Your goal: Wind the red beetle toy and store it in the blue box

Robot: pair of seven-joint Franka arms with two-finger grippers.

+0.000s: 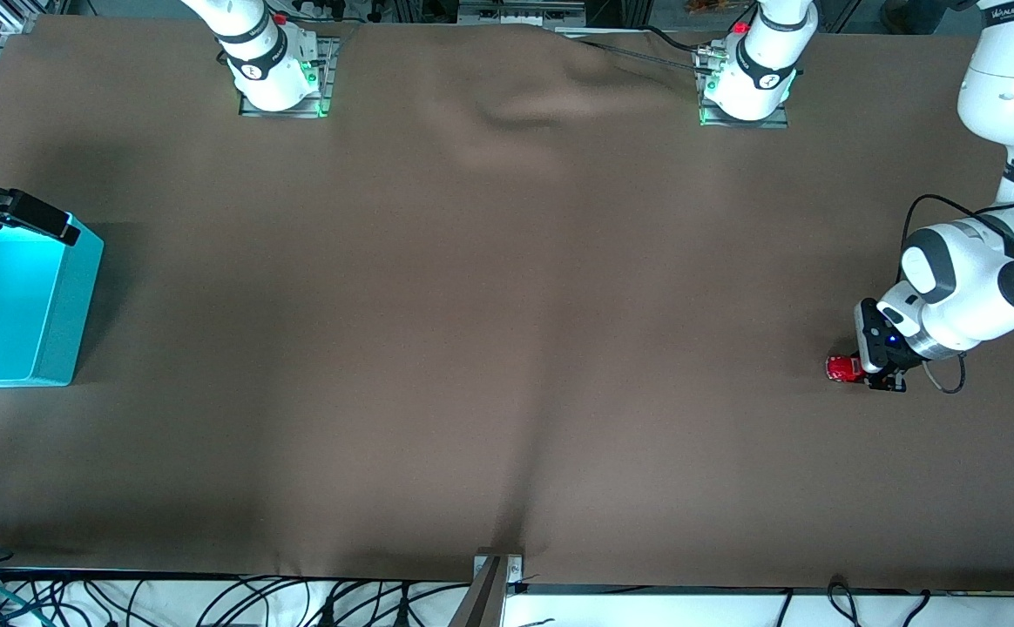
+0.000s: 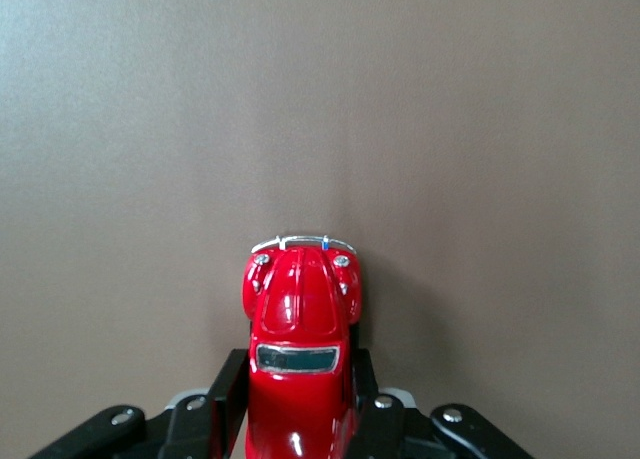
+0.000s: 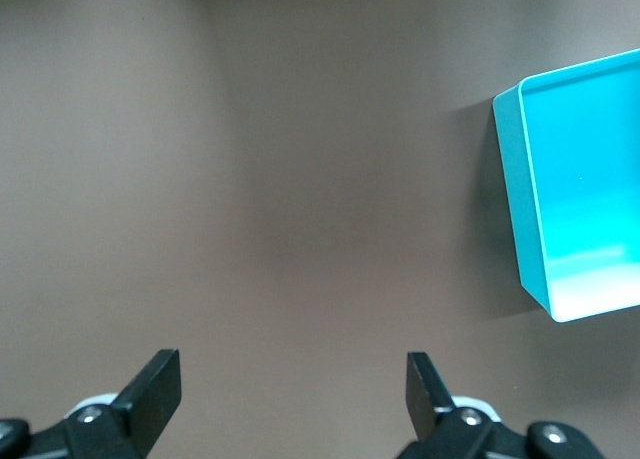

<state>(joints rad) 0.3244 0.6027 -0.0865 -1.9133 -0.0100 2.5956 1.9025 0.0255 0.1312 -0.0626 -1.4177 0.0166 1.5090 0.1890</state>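
Note:
The red beetle toy (image 1: pixel 840 368) is at the left arm's end of the table, down at the level of the brown cloth. My left gripper (image 1: pixel 873 373) is shut on its rear half, one finger on each side. In the left wrist view the toy (image 2: pixel 300 309) points its nose away from the left gripper (image 2: pixel 298 379). The blue box (image 1: pixel 71 305) stands at the right arm's end of the table, open side up. My right gripper (image 1: pixel 41 219) hangs high over the table beside the box, open and empty (image 3: pixel 293 374). The box (image 3: pixel 510 179) shows at the edge of the right wrist view.
A brown cloth (image 1: pixel 507 348) covers the whole table, with wrinkles near the arms' bases (image 1: pixel 516 113). A metal bracket (image 1: pixel 496 575) sits at the table's near edge, with cables below it.

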